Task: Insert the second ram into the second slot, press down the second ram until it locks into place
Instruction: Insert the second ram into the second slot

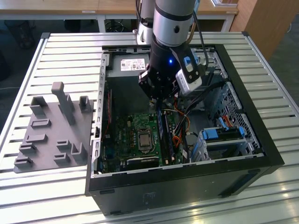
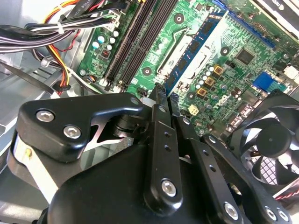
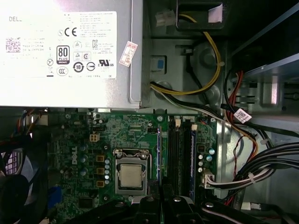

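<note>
Gripper clenched on the second ram, over the motherboard inside the computer case.

A desk of pale metal slats carries an open black computer case and, on the exterior view's left, a grey holder plate with upright blocks.

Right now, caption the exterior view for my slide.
Tool poised inside the open computer case, above the green motherboard.

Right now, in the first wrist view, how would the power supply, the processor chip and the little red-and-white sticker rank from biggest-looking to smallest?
Largest: power supply, by far.
Next: processor chip.
Smallest: red-and-white sticker.
</note>
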Action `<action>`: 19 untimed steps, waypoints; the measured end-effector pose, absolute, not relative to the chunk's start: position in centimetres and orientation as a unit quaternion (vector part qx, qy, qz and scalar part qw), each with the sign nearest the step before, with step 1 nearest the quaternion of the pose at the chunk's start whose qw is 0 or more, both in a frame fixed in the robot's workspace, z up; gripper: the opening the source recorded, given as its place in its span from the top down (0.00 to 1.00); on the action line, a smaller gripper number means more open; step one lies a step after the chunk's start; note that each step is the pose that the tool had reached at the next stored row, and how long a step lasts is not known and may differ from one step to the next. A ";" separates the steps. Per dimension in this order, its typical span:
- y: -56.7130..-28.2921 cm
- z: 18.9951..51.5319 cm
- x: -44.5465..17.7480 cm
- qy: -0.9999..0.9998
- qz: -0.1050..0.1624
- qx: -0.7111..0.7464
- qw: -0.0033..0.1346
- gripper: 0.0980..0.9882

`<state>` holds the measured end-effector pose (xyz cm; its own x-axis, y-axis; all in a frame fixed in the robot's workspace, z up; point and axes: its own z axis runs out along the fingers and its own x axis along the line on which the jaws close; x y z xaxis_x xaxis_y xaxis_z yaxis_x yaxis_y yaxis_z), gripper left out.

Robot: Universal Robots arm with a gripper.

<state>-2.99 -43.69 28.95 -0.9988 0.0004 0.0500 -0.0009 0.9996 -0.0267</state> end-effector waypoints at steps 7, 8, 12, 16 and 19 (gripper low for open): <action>-43.7 28.6 -3.0 -1.000 0.013 0.000 0.025 0.96; -43.7 28.6 -3.0 -1.000 0.013 0.000 0.025 0.96; -43.7 28.4 -2.8 -1.000 0.013 0.000 0.025 0.96; -43.7 27.8 -2.8 -1.000 0.013 0.000 0.025 0.96; -43.7 27.3 -2.8 -1.000 0.013 0.000 0.026 0.96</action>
<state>-2.77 -43.69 27.27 -0.9986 0.0003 0.0520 -0.0011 0.9996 -0.0266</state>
